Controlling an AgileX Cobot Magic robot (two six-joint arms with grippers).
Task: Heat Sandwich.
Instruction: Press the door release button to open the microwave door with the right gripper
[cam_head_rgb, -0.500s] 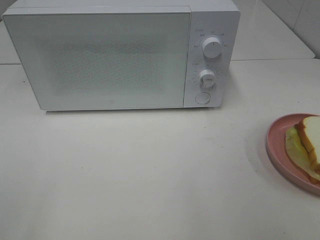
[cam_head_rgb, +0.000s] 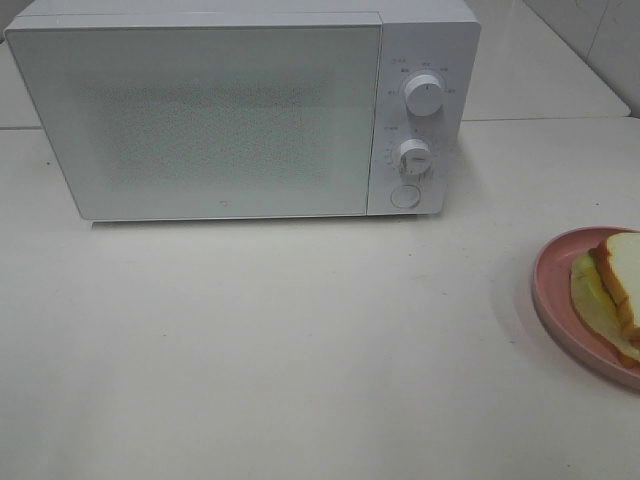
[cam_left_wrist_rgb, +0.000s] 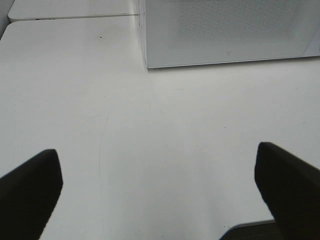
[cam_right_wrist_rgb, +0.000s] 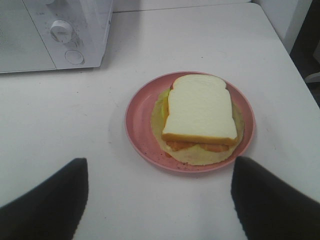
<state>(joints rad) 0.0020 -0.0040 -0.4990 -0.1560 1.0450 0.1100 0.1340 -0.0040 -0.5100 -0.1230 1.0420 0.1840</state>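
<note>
The sandwich (cam_right_wrist_rgb: 200, 110) sits on its pink plate (cam_right_wrist_rgb: 134, 120); the left gripper (cam_left_wrist_rgb: 155, 152) and right gripper (cam_right_wrist_rgb: 160, 161) gape wide, seemingly holding nothing.

The scene is lit brightly and evenly, seemingly from above. The white worktop (cam_head_rgb: 300, 350) is rendered almost washed out in the wrist views, and a faint greenish-grey cast is given to it in the high view. Only soft shadows are seen: a thin band under the microwave (cam_head_rgb: 220, 120) and a pale smudge left of the plate (cam_head_rgb: 548, 290) in the high view. No hard glare is seen. A grainy speckle is shown across the microwave's front. The left claw (cam_left_wrist_rgb: 157, 165) and right claw (cam_right_wrist_rgb: 159, 167) are rendered as dark, blurred, featureless shapes.
</note>
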